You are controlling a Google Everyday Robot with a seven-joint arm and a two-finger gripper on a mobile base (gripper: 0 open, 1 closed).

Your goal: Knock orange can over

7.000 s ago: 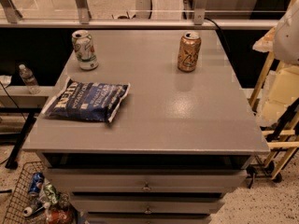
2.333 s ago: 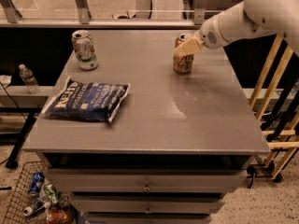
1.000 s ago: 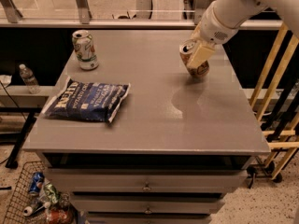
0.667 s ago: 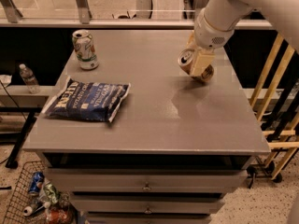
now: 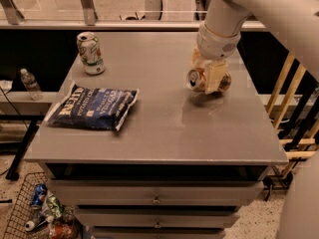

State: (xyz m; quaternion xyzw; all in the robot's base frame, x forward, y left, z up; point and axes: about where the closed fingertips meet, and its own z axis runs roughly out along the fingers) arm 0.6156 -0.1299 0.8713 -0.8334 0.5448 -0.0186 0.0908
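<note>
Camera view: one table (image 5: 149, 138), four entries

1. Gripper (image 5: 206, 79): at 2 o'clock from the table's middle, on the end of the pale arm (image 5: 224, 19) that enters from 1 o'clock. It is closed on the orange can, with one pad (image 5: 215, 78) laid across the body. Judged reason for the hold: a turn of the wrist tips the can, where a shove might only slide it.
2. Orange can (image 5: 195, 79): in the gripper, on its side, silver top toward 8 o'clock. Whether it rests on the table or sits just above it cannot be told. Judged: tipping is all but done and only release is left.
3. Green can (image 5: 90, 54): upright at 10 o'clock, well apart. Not the target, and out of the arm's way.
4. Bag (image 5: 94, 108): flat at 9 o'clock, well apart from the gripper
</note>
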